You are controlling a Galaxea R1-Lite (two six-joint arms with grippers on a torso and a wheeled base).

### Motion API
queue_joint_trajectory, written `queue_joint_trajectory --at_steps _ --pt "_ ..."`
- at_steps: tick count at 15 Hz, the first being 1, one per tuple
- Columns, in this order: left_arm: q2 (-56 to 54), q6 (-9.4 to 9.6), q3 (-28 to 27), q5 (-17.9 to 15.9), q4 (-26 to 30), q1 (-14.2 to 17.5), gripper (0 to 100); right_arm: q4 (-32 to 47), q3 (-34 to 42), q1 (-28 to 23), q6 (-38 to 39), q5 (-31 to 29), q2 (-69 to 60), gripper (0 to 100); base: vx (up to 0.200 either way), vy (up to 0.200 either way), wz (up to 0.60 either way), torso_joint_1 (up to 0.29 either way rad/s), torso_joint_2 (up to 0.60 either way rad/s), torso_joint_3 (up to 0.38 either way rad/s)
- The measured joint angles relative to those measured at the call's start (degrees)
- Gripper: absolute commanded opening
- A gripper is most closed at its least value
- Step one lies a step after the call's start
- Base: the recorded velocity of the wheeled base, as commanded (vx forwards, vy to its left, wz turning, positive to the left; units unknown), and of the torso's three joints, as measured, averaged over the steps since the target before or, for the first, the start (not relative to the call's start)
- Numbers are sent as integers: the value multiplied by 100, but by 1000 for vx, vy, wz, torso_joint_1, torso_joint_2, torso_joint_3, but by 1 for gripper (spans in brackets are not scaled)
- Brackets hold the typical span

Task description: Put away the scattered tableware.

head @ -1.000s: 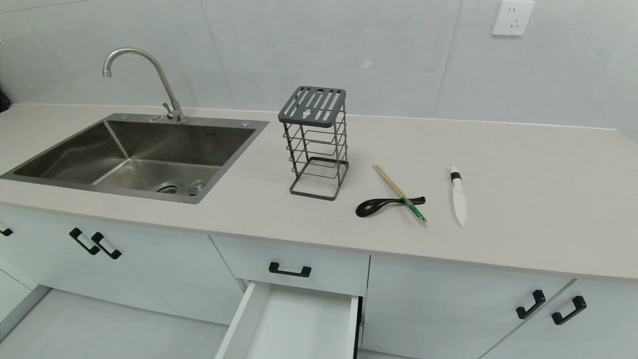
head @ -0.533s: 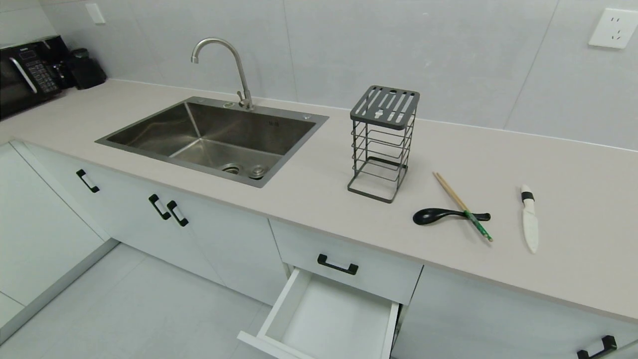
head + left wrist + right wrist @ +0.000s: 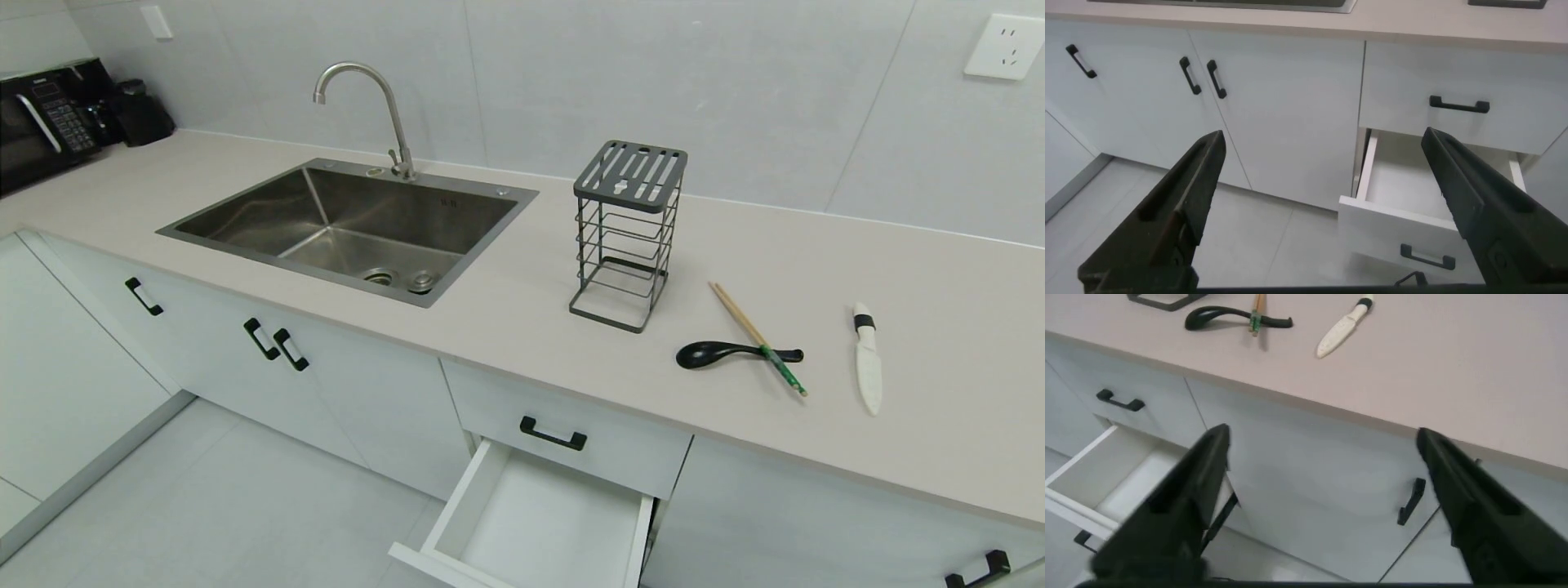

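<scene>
In the head view, the scattered tableware lies on the pale counter (image 3: 939,269) at the right of the frame. A black spoon (image 3: 718,354) rests on its side with its bowl toward the centre. A pair of chopsticks (image 3: 755,336) with green tips lies slanted across the spoon's handle, touching it. A white knife (image 3: 867,359) with a black band lies farther right, apart from both. Left of the spoon, near the middle of the frame, a dark wire utensil rack (image 3: 627,233) with a slotted top stands upright. A steel sink (image 3: 245,214) with a curved faucet (image 3: 367,106) is set into the counter at centre left, and a black microwave (image 3: 41,114) sits at the upper left. Below the counter edge, at bottom centre, a white drawer (image 3: 531,523) stands pulled out.

The left claw (image 3: 1323,139) is spread wide, low in front of the cabinet doors and that drawer. The right claw (image 3: 1323,434) is also spread wide, below the counter edge, with nothing between its fingers.
</scene>
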Motion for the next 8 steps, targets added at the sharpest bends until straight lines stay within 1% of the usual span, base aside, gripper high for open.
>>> queue_joint_trajectory --at_steps 1,2,3,5,8 --pt "0 -2 0 2 0 2 100 -380 0 0 13 2 0 100 0 0 0 0 0 0" --pt "0 -2 0 0 -2 2 100 -1030 0 2 -26 41 0 100 0 0 0 0 0 0" --pt "0 0 0 2 -2 2 100 -1382 -7 5 -102 211 22 100 0 0 0 0 0 0" --pt "0 -5 0 0 -2 2 100 -1426 -148 39 -149 884 215 100 0 0 0 0 0 0" --pt "2 -10 0 0 -2 2 100 -1391 -683 83 -162 1991 1140 100 0 0 0 0 0 0"
